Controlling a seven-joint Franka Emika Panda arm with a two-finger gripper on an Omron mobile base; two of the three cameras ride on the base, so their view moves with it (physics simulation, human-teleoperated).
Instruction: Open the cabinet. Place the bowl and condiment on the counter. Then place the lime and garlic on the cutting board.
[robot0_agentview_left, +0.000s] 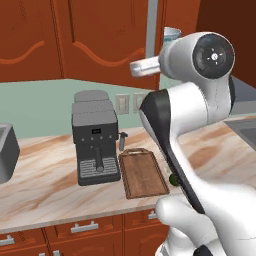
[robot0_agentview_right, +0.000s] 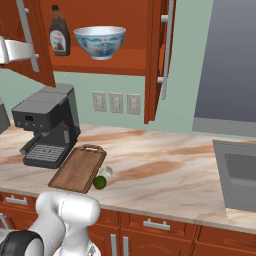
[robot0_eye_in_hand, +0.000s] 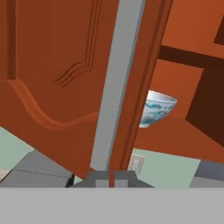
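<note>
The cabinet (robot0_agentview_right: 120, 60) stands open, both doors swung out. On its shelf are the dark condiment (robot0_agentview_right: 59, 35) bottle and, to its right, the white and blue bowl (robot0_agentview_right: 100, 41), whose side shows past the door edge in the hand view (robot0_eye_in_hand: 155, 109). My gripper (robot0_eye_in_hand: 109, 178) is shut, fingertips together at the lower end of the left door's silver handle (robot0_eye_in_hand: 118, 83). I cannot tell if it clamps the bar. From the base it sits up at that door (robot0_agentview_left: 136, 67) (robot0_agentview_right: 25, 52). On the counter (robot0_agentview_right: 160, 170) lies the cutting board (robot0_agentview_right: 79, 168), with the lime (robot0_agentview_right: 100, 182) and garlic (robot0_agentview_right: 106, 171) beside its right edge.
A black coffee machine (robot0_agentview_right: 47, 125) stands left of the board, close under the left door (robot0_agentview_right: 25, 45). The right door (robot0_agentview_right: 156, 60) juts out over the counter. A sink (robot0_agentview_right: 240, 180) is set in at the far right. Drawers (robot0_agentview_left: 85, 227) run below the counter edge.
</note>
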